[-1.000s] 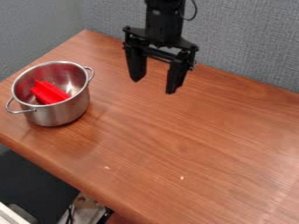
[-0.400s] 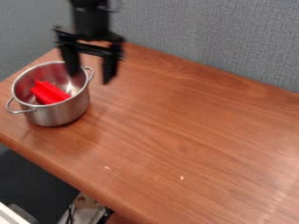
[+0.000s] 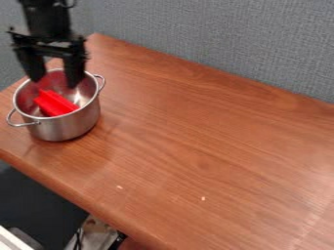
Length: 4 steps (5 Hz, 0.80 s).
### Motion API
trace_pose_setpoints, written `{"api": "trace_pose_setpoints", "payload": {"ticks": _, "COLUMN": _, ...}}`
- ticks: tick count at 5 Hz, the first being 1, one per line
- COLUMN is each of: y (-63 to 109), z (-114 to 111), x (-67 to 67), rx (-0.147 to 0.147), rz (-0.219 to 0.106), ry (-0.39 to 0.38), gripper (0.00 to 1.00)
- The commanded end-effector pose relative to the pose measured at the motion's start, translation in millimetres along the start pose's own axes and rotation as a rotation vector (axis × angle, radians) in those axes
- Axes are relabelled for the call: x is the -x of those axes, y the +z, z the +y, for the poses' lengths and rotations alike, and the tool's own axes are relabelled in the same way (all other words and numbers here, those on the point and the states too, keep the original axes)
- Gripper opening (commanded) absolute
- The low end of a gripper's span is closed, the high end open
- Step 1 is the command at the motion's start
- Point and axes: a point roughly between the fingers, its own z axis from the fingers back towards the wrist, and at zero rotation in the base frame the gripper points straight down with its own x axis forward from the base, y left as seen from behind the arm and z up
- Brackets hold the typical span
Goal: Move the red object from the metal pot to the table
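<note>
Grey textured wall panels back a reddish-brown wooden table (image 3: 209, 127), where a shiny metal pot (image 3: 78, 119) sits near the left corner with a small loop handle facing the front edge. Inside it lies the red object (image 3: 54, 101), a narrow bright bar resting on the pot's floor and leaning toward the left wall, its long axis running diagonally from upper left to lower right as seen from the room's camera. A black gripper (image 3: 53, 77) hangs over the pot's far rim pointing straight down, its two long fingers (image 3: 26, 61) spread wide apart and holding nothing, one on each side of the opening. That spread looks chosen to straddle the bar from above, and the hand seems lined up for a descent into the pot rather than a grasp already made. Whether the fingers are turned squarely across the bar's narrow width is hard to judge from this angle. Bare wood to the right offers ample room for setting the bar down
</note>
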Motion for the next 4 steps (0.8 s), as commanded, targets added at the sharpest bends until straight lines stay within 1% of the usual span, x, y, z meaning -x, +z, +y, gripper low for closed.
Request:
{"api": "trace_pose_setpoints", "payload": {"ticks": 1, "y": 2.9, "z": 15, "x": -3.1, "rx": -0.026, "rz": -0.061, "ry": 0.001, "gripper": 1.0}}
{"api": "trace_pose_setpoints", "payload": {"ticks": 2, "y": -6.7, "z": 18, "x": -6.1, "rx": -0.038, "rz": -0.065, "ry": 0.008, "gripper": 1.0}}
{"api": "trace_pose_setpoints", "payload": {"ticks": 4, "y": -27.5, "z": 20, "x": -13.1, "rx": -0.049, "rz": -0.075, "ry": 0.024, "gripper": 1.0}}
